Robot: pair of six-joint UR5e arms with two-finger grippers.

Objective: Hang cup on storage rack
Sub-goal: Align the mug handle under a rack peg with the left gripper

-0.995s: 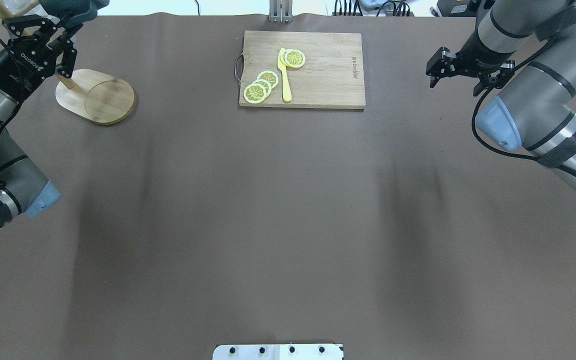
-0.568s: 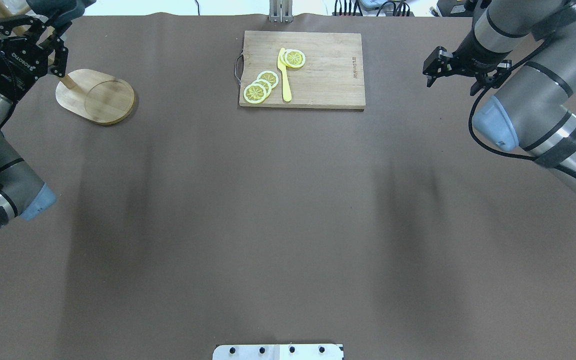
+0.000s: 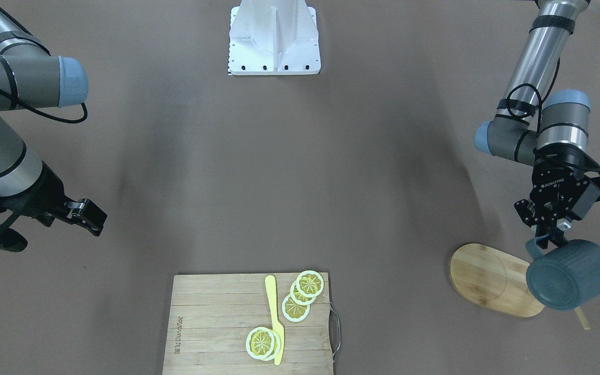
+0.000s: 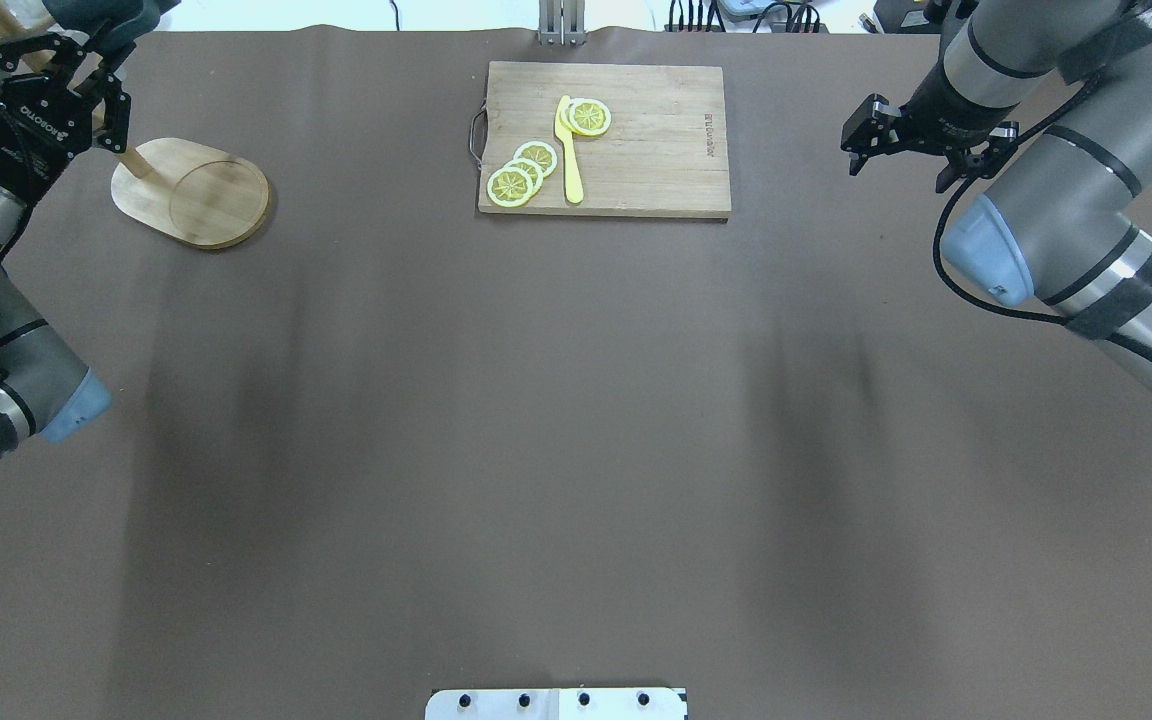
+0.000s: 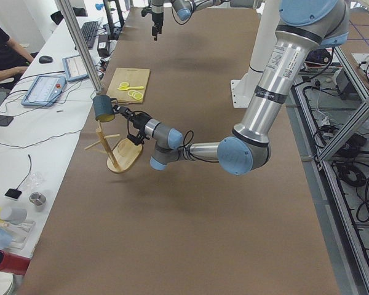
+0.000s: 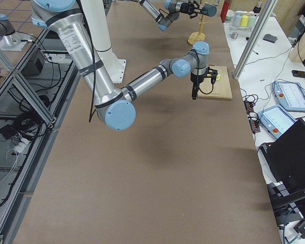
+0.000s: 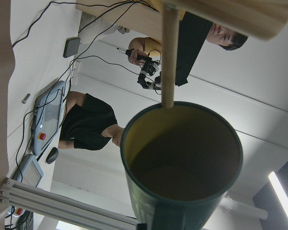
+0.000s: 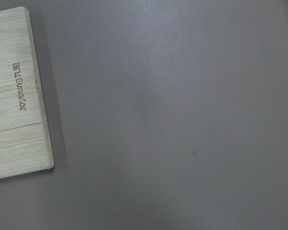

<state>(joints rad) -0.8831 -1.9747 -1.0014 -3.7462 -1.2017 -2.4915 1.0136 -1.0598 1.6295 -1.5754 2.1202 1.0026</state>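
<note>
**Cup held at the storage rack, not yet hung.**
It lies on its side above the rack's base, a peg tip at its rim. The left gripper is clamped on its handle, so hooking and release appear left. The right gripper hangs empty far from the rack, beyond the cutting board, its opening unclear.

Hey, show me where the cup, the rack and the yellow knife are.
cup (image 3: 594,259), front-facing view, its side.
rack (image 3: 479,276), front-facing view, bare part of its base.
knife (image 4: 568,150), overhead view, its middle.
</note>
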